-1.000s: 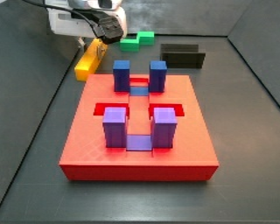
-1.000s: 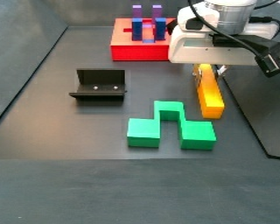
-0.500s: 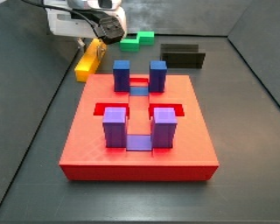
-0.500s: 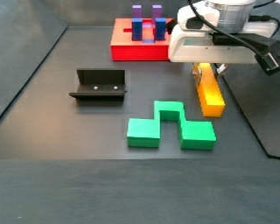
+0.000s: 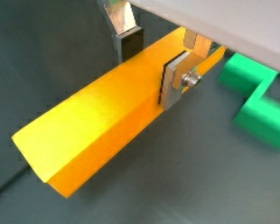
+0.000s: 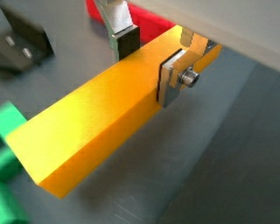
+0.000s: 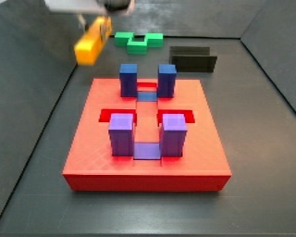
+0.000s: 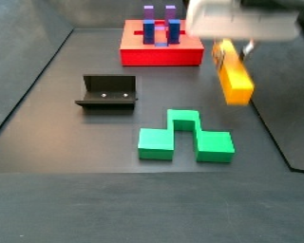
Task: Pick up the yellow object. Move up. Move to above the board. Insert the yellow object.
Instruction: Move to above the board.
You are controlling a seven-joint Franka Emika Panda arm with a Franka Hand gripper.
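My jaws (image 5: 154, 54) are clamped on the bar (image 5: 101, 118) near its middle, a silver finger (image 5: 178, 77) flat on one long face and its mate (image 6: 123, 33) on the opposite face, so the rest of the bar sticks out free beyond the grip. A middle grip like this leaves both ends bare, one of which I judge is the part meant to enter a recess.

In both side views the bar (image 7: 92, 42) hangs clear of the dark floor, tilted, with my wrist blurred above it (image 8: 234, 78). I read that as the lift step under way: the bar is in hand and off the floor, but it is not above the board (image 7: 148, 162) yet.

The board lies beside me, red, with blue posts (image 7: 147, 80) at the nearer end and purple posts (image 7: 147, 133) further along, red recesses showing between and beside them. Which recess takes the bar I cannot tell from here.

The green block (image 8: 182, 138) sits on the floor near where the bar hangs, and shows in both wrist views (image 5: 257, 97). The fixture (image 8: 107, 92) stands well apart, on the far side of the green block from me. Neither seems to lie on the way to the board.

The posts are the hazard: the bar's free ends must pass above them before coming down.
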